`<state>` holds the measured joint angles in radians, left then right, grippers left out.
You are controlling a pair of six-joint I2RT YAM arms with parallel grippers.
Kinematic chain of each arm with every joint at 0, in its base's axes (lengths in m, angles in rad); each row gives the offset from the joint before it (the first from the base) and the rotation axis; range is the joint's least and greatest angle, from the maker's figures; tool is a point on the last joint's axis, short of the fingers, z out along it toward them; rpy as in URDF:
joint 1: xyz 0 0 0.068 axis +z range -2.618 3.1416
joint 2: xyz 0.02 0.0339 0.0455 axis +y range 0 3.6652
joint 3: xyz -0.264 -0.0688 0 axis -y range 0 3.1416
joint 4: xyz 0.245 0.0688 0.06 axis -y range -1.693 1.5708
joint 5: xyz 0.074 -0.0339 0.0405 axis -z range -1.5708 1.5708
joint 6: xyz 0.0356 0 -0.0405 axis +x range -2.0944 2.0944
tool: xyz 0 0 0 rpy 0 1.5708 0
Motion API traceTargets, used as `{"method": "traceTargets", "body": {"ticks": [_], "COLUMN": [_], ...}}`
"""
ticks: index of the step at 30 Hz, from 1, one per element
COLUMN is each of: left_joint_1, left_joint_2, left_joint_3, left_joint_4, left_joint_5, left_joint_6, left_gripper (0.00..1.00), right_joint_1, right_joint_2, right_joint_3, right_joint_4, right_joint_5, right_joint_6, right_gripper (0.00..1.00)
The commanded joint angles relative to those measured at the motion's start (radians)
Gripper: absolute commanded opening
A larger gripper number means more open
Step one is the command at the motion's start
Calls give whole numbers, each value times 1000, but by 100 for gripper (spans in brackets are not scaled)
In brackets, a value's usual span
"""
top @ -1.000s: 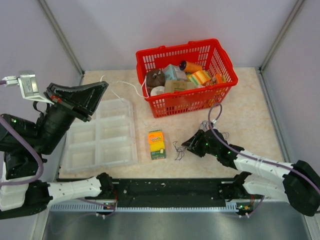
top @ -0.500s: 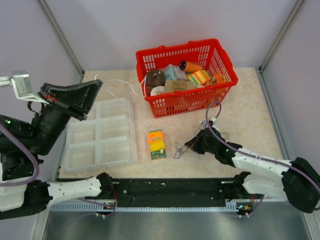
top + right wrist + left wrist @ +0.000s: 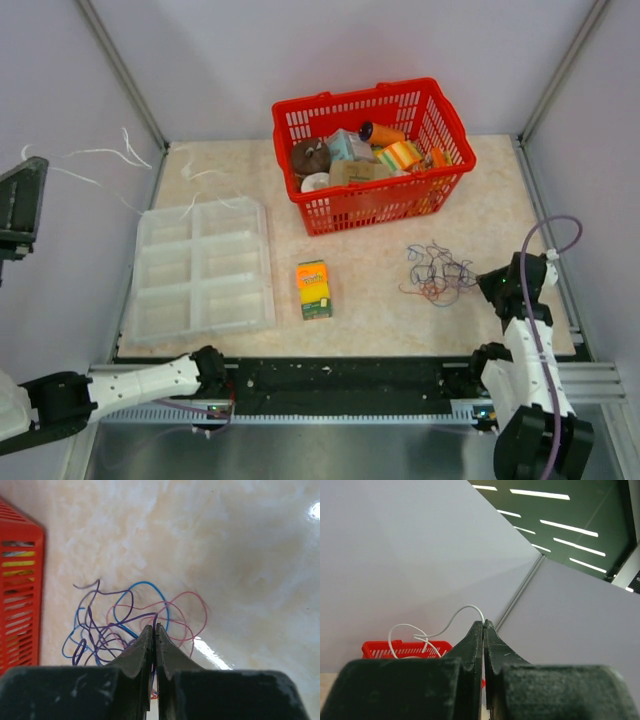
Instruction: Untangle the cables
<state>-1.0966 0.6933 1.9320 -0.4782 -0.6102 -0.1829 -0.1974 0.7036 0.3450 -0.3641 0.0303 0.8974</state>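
The cables [image 3: 437, 270] lie as a loose, flat tangle of very thin blue, purple and pink-red strands on the surface [image 3: 500, 190], near the right end of the red basket [image 3: 360, 215]; their loops overlap and spread outward; one purple strand runs into the closed tips of the right tool [image 3: 154, 626]; well apart, far left, a thin white wire [image 3: 455, 617] curls through the air from the pinched tips of the left tool [image 3: 483, 622].
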Motion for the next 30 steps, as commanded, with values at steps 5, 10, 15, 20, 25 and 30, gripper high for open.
{"method": "traceTargets", "body": {"ticks": [5,10,15,20,25,30], "left_joint_1": [-2,-2,-2,-2,-2,-3], "left_joint_2": [148,288,344,333,331,344], "left_joint_3": [-33,133,153,59,-41,-22], "left_joint_4": [-14,-51,-33,-7,3,-16], "left_joint_5": [162,266,322,270,253,101], "left_joint_6": [-58,-61,-89,-98,-125,52], "left_gripper": [0,0,0,0,0,0], "right_joint_1": [-96,-96,-96,-96,-96,-94], "right_joint_2": [68,53,33,27,19,20], "right_joint_3": [100,134,81,65,42,37], "right_joint_4": [-38,-50,-10,-12,5,7], "right_joint_5": [-63,-119,-188,-205,-207,-202], "right_joint_6": [-156,-204,-236,-265,-281,-305], "right_gripper": [0,0,0,0,0,1]}}
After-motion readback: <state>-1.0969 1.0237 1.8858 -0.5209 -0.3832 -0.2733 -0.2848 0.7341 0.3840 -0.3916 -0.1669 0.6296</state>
